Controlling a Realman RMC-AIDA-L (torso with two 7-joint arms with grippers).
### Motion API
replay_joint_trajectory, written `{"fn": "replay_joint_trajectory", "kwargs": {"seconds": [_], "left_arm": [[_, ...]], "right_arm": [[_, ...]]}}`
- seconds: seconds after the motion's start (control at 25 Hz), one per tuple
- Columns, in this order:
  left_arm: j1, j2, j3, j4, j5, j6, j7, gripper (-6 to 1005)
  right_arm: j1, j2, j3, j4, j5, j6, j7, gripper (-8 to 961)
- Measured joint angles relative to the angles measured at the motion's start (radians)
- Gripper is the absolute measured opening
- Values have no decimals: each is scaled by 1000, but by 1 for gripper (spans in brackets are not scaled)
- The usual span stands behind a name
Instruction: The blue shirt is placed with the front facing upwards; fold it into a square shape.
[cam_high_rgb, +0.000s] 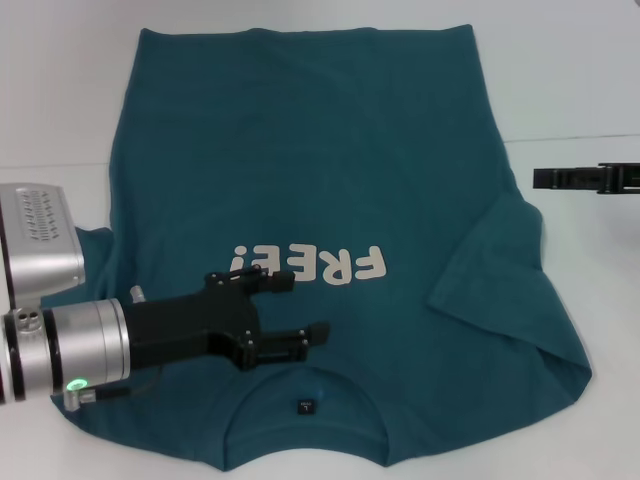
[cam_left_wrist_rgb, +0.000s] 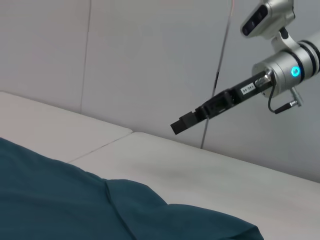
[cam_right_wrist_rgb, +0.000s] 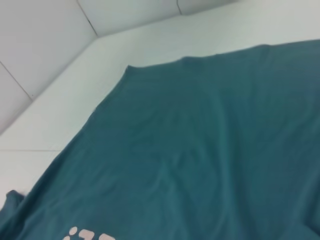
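The blue shirt (cam_high_rgb: 310, 170) lies flat on the white table (cam_high_rgb: 590, 110), front up, its cream "FREE!" lettering (cam_high_rgb: 310, 265) across the chest. The collar with its small dark label (cam_high_rgb: 306, 406) is at the near edge and the hem is at the far edge. My left gripper (cam_high_rgb: 308, 306) hovers open over the chest just below the lettering, holding nothing. My right gripper (cam_high_rgb: 545, 178) hangs above bare table beside the shirt's right sleeve (cam_high_rgb: 505, 290), which lies creased. The left wrist view shows the right gripper (cam_left_wrist_rgb: 182, 124) raised above the table, clear of the shirt (cam_left_wrist_rgb: 75, 200). In the right wrist view the shirt (cam_right_wrist_rgb: 200, 150), table and walls show.
White table surface (cam_left_wrist_rgb: 200, 165) surrounds the shirt on the far side and to the right. A pale wall (cam_left_wrist_rgb: 150, 60) stands behind the table. The left arm's silver housing (cam_high_rgb: 60, 340) covers the shirt's left sleeve area.
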Motion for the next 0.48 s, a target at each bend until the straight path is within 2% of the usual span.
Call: {"fn": "replay_joint_trajectory", "kwargs": {"seconds": [0.24,0.48], "left_arm": [[-1,0,0,0,0,-14,-6,847],[-2,-2,0,3,0,-26,-6,846]], "right_arm": [[31,4,-67,48,-46,63,31,924],[95,5,-139,46,-170,68,93,920]]}}
